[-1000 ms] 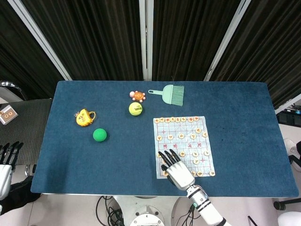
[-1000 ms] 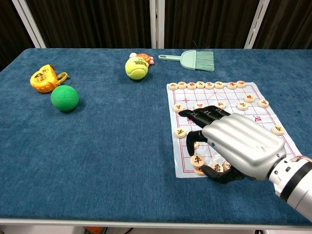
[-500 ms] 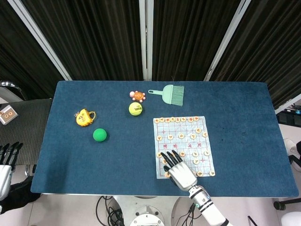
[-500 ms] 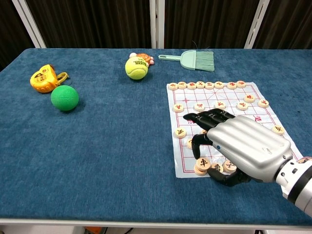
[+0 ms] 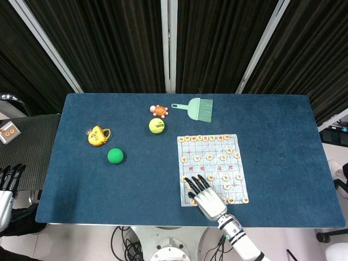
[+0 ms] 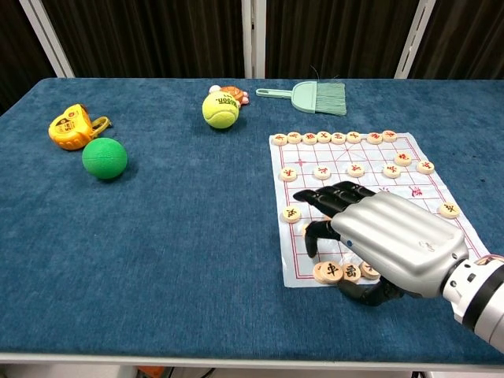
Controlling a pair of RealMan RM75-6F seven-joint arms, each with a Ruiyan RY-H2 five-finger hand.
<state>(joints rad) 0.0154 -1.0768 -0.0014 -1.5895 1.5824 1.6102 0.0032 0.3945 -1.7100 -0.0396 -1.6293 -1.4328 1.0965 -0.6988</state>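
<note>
My right hand [image 5: 205, 197] [image 6: 379, 241] lies palm down over the near left corner of a paper chess board [image 5: 215, 165] [image 6: 339, 154]. Its fingers stretch out apart over the round wooden pieces and its thumb curls underneath. Three pieces [image 6: 327, 272] lie in a row at the board's front edge, right by the fingers. I see nothing gripped in this hand. My left hand [image 5: 6, 179] hangs off the table at the far left, fingers apart and empty. More pieces [image 6: 337, 138] line the far edge of the board.
On the blue table [image 5: 272, 163] lie a tennis ball [image 5: 157, 126] [image 6: 220, 109], a green ball [image 5: 115, 155] [image 6: 104, 157], a yellow toy [image 5: 97, 135] [image 6: 72, 127], an orange turtle toy [image 5: 159, 110] and a green hand brush [image 5: 197, 109] [image 6: 319, 96].
My right hand has barely moved at the near edge of the board. A piece by its fingers has shifted to the board's front edge. The left hand stays put.
</note>
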